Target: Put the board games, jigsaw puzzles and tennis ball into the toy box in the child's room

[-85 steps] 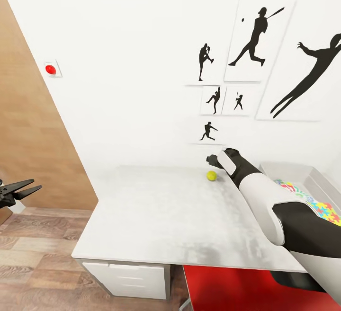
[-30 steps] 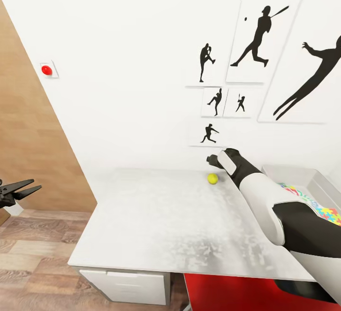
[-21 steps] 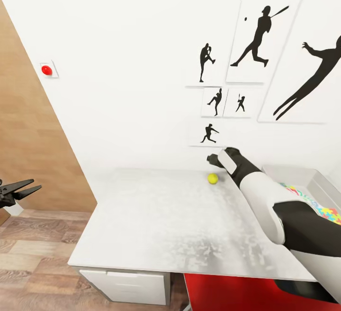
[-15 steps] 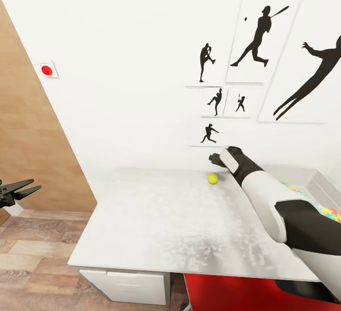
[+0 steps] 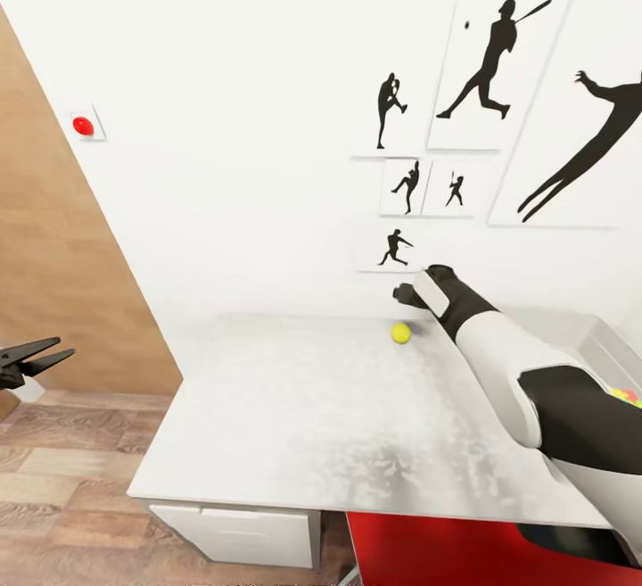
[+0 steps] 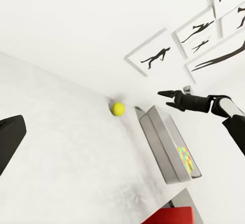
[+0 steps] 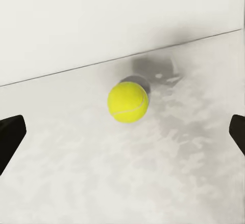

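Since the earlier frames: right arm has barely moved, and its gripper (image 5: 408, 293) still sits above and just behind the ball; the head camera has tilted slightly, so the wall pictures shifted as a block.

Near to far, all places taken from the small yellow-green tennis ball (image 5: 400, 333):

- Nearest the robot, a red surface (image 5: 428, 550) under the table edge; cannot tell what it is.
- Long white-topped table (image 5: 303, 425) with white drawers; bare top between the near edge and the ball.
- Left gripper (image 5: 31, 359) well to the left of the ball, off the table, over the wood-plank floor. Fingers wide apart, holding nothing visible.
- Ball rests on the table close to the back wall, apart from everything else. Right wrist view has it (image 7: 128, 102) centred between the two finger tips at the frame edges, so the jaws stand wide apart with nothing in them.
- Shallow light-grey toy box (image 6: 168, 144) just to the right of the ball on the same table; mosaic-coloured puzzle (image 6: 185, 158) lies inside it.
- Behind the ball, white wall with black silhouette sports pictures (image 5: 486, 64); a red button (image 5: 83, 126) far left of them.

Step in hand (judgement): lining up on the ball, the last toy visible outside the box. Next move calls for a straight descent with jaws kept wide, closing only once the tips straddle the ball; it is round and free, so a glancing touch could roll it towards the wall.
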### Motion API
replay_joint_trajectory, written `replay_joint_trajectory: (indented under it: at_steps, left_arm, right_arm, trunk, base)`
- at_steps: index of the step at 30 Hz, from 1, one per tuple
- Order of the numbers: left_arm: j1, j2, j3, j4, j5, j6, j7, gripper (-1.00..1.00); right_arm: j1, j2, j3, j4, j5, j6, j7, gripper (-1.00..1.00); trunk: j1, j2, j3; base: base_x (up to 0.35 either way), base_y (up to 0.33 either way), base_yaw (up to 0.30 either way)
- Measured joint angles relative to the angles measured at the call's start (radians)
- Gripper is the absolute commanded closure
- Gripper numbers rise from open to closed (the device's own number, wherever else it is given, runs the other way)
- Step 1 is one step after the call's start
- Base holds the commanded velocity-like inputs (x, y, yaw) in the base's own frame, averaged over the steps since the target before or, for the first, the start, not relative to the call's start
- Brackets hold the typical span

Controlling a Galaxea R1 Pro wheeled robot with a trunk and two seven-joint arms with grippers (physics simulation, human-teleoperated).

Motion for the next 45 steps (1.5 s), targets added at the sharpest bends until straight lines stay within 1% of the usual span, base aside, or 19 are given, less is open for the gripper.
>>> replay_joint_trajectory:
  at_steps: [3,8,11,17,22,25,27,34,45]
  left_arm:
    - [0.0,0.0,0.0,0.0,0.0,0.0,0.0,-1.0]
    - [0.0,0.0,0.001,0.0,0.0,0.0,0.0,-1.0]
    - [0.0,0.006,0.0,0.0,0.001,0.0,0.0,-1.0]
    - [0.0,0.032,-0.002,-0.001,0.006,0.0,0.0,-1.0]
    - [0.0,0.045,-0.002,0.001,0.008,0.0,0.0,-1.0]
    - [0.0,0.067,-0.002,0.006,0.008,0.0,0.0,-1.0]
    - [0.0,0.075,-0.002,0.01,0.008,0.0,0.0,-1.0]
    - [0.001,0.081,-0.002,0.02,0.003,0.0,0.0,-1.0]
    - [0.0,0.081,-0.002,0.022,0.0,0.0,0.0,-1.0]
  right_arm:
    - [-0.004,-0.002,0.02,0.0,0.0,0.007,-0.001,-1.0]
    - [-0.011,-0.006,0.029,0.0,-0.001,0.028,-0.002,-1.0]
    - [-0.019,-0.007,0.031,0.0,-0.001,0.038,-0.002,-1.0]
    - [-0.026,-0.002,0.031,-0.001,0.0,0.074,-0.005,-1.0]
    - [-0.026,0.002,0.033,0.0,0.001,0.081,-0.006,-1.0]
    - [-0.026,0.001,0.034,-0.001,0.001,0.082,-0.007,-1.0]
    - [-0.026,0.0,0.034,-0.001,0.001,0.082,-0.007,-1.0]
    - [-0.026,-0.007,0.034,0.0,0.001,0.083,-0.005,-1.0]
    - [-0.022,-0.01,0.034,-0.001,0.0,0.081,-0.004,-1.0]
  trunk:
    - [0.0,0.0,-0.005]
    - [0.0,0.0,-0.013]
    - [0.0,0.0,-0.018]
    - [0.0,0.0,-0.027]
    - [0.0,0.0,-0.035]
    - [0.0,0.0,-0.04]
    - [0.0,0.0,-0.044]
    - [0.0,0.0,-0.055]
    - [0.0,0.0,-0.073]
  base:
    - [0.0,0.0,0.0]
    - [0.0,0.0,0.0]
    - [0.0,0.0,0.0]
    - [0.0,0.0,0.0]
    - [0.0,0.0,0.0]
    - [0.0,0.0,0.0]
    - [0.0,0.0,0.0]
    - [0.0,0.0,0.0]
    - [0.0,0.0,0.0]
